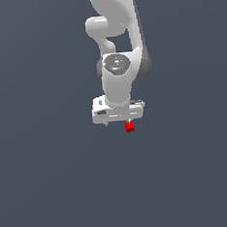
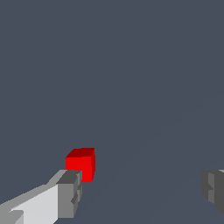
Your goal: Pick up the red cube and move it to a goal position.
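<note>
1. Red cube (image 2: 81,164) sits just beside one finger (image 2: 68,194) of your claw (image 2: 142,192), outside the gap.
2. Your wrist view shows the jaws spread wide, holding nothing; the exterior view shows their tips small.
3. Plain dark grey tabletop (image 1: 54,189) fills both views.

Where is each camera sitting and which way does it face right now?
Exterior view: off the arm, its exact position unknown; it faces the white arm, with the hand at its lower end and the red cube just below the hand.
Wrist view: on the wrist, looking out past the hand at the plain grey ground; two fingertips show, wide apart, the red cube by one of them.
Shared: the red cube and the hand's fingers.
</note>
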Available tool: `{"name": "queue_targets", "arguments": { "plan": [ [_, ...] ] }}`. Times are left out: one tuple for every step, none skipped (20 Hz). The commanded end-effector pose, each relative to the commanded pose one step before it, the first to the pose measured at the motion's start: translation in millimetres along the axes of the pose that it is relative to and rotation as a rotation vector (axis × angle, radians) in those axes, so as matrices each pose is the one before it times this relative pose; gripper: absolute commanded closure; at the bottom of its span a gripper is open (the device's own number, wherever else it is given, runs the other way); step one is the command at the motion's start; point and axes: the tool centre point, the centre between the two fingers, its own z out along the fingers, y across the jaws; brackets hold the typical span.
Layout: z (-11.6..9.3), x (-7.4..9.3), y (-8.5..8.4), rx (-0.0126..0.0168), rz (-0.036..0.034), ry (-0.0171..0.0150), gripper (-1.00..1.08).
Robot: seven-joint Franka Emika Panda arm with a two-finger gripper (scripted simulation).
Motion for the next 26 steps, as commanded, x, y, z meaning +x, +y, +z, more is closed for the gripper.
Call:
{"name": "queue_targets", "arguments": {
  "plan": [
    [0.0,0.0,0.01,0.0,0.0,0.0,-0.92],
    [0.26,-0.08,-0.08,0.0,0.0,0.0,-0.92],
    [0.78,-0.25,-0.23,0.0,0.0,0.0,-0.92],
    [0.94,-0.49,-0.93,0.00029,-0.00098,0.00062,-0.92],
    [1.62,-0.62,-0.85,0.00018,-0.00056,0.00036,-0.92],
    [1.99,-0.81,-1.24,0.00031,-0.00098,0.00062,-0.92],
    [2.52,-0.97,-1.39,0.00031,-0.00098,0.00062,-0.92],
    [2.95,-1.16,-1.71,0.0004,-0.00126,0.0008,-0.92],
    [3.44,-1.32,-1.93,0.00044,-0.00138,0.00087,-0.92],
    [3.86,-1.51,-2.26,0.00054,-0.00169,0.00107,-0.92],
    [4.37,-1.67,-2.47,0.00057,-0.00178,0.00113,-0.92],
    [4.82,-1.85,-2.77,0.00065,-0.00203,0.00128,-0.92],
    [5.32,-2.01,-3.01,0.0007,-0.00218,0.00138,-0.92],
    [5.77,-2.19,-3.33,0.00079,-0.00245,0.00155,-0.92],
    [6.27,-2.36,-3.59,0.00086,-0.00264,0.00167,-0.92],
    [6.77,-2.53,-3.85,0.00091,-0.00282,0.00178,-0.92],
    [7.27,-2.69,-4.14,0.00098,-0.00303,0.00191,-0.92],
    [7.54,-2.74,-4.28,0.00101,-0.00314,0.00198,-0.92],
    [7.19,-2.56,-4.07,0.00094,-0.00299,0.00188,-0.92],
    [6.77,-2.36,-3.84,0.00086,-0.00283,0.00178,-0.92],
    [6.38,-2.16,-3.56,0.00077,-0.0026,0.00164,-0.92],
    [5.93,-1.99,-3.34,0.00072,-0.00247,0.00156,-0.92],
    [5.49,-1.81,-3.08,0.00065,-0.00227,0.00143,-0.92],
    [5.05,-1.64,-2.8,0.00057,-0.00205,0.00129,-0.92],
    [4.59,-1.46,-2.56,0.00051,-0.00189,0.00119,-0.92],
    [4.16,-1.28,-2.25,0.00042,-0.00161,0.00102,-0.92]
  ]
}}
